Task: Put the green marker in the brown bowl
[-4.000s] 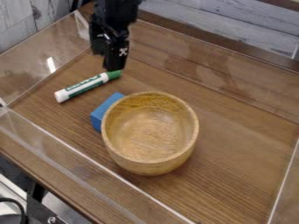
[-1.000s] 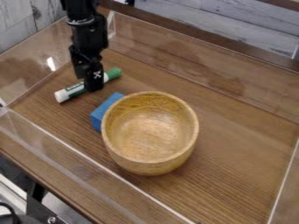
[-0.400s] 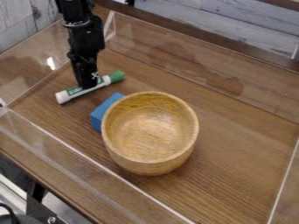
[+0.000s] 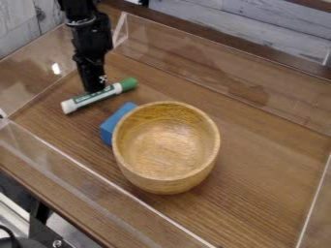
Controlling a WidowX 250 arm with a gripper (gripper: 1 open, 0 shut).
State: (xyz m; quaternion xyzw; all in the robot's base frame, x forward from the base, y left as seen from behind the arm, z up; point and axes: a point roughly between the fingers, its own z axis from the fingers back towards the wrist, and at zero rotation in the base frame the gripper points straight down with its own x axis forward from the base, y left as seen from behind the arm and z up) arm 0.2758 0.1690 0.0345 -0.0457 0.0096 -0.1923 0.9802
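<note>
In the camera view, my gripper is down at the green marker, its dark fingers at the barrel near the middle, though I cannot tell whether they are open or closed on it. The marker lies slantwise on the wooden table, its green cap end toward the blue block's side and its white end farther off, outside the brown bowl. Between the marker and that bowl I see the blue block, right up beside the bowl's rim.
</note>
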